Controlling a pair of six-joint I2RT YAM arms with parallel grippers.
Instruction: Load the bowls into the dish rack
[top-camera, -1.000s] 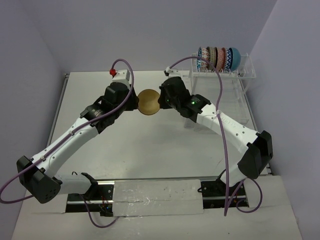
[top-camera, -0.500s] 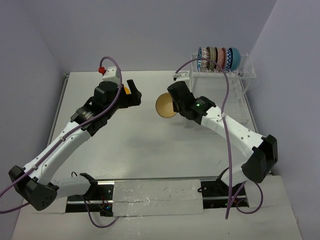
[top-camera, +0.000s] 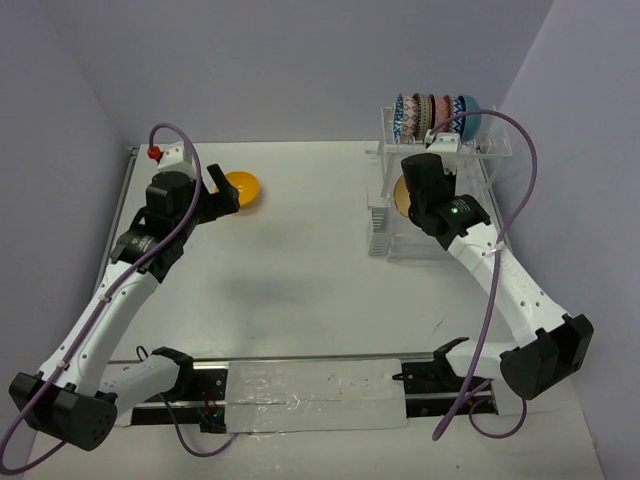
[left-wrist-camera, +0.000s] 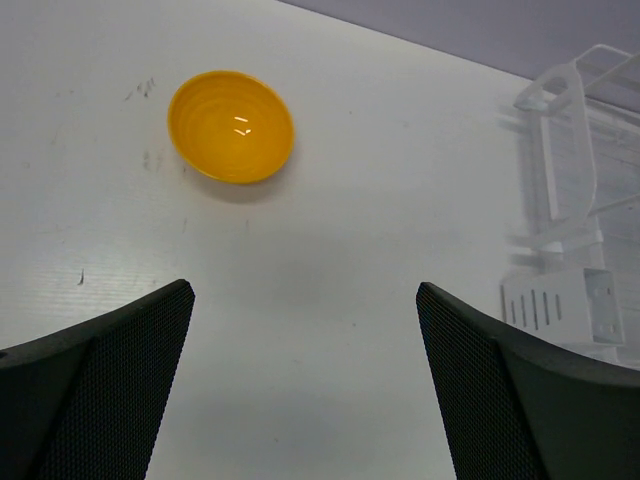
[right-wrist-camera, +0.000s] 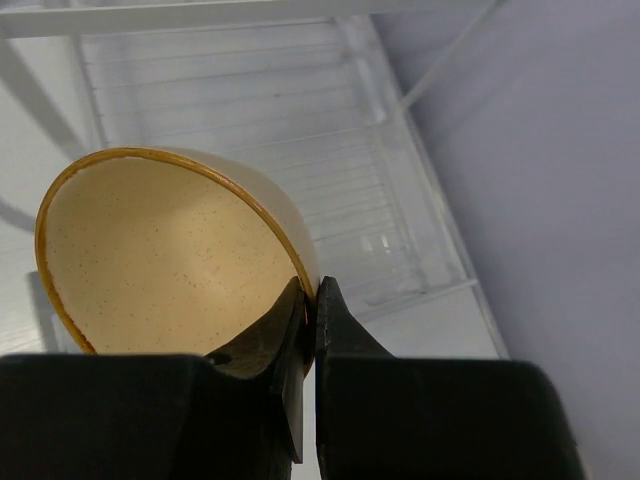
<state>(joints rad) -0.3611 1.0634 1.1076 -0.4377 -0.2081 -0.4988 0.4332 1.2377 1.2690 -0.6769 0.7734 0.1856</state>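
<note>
The right end effector (right-wrist-camera: 308, 292) is clamped shut on the rim of the speckled tan bowl (right-wrist-camera: 160, 255), holding it on edge over the lower tray of the dish rack (right-wrist-camera: 330, 120). A row of bowls (top-camera: 437, 117) stands on edge in the rack's raised section. The left end effector (left-wrist-camera: 303, 295) is spread wide and holds nothing. It hovers over the bench (left-wrist-camera: 350, 200), where the yellow bowl (left-wrist-camera: 231, 125) rests upright ahead of it.

— Where's the rack (top-camera: 487, 215)?
— At the table's (top-camera: 300, 270) far right, with a row of bowls (top-camera: 437, 115) upright on its raised back level.
— Any other bowls?
— A loose bowl (top-camera: 245, 187) lies far left on the table, just beyond the left gripper (top-camera: 222, 190). The right gripper (right-wrist-camera: 310, 300) holds a second bowl (top-camera: 402, 196) over the rack's left side.
</note>
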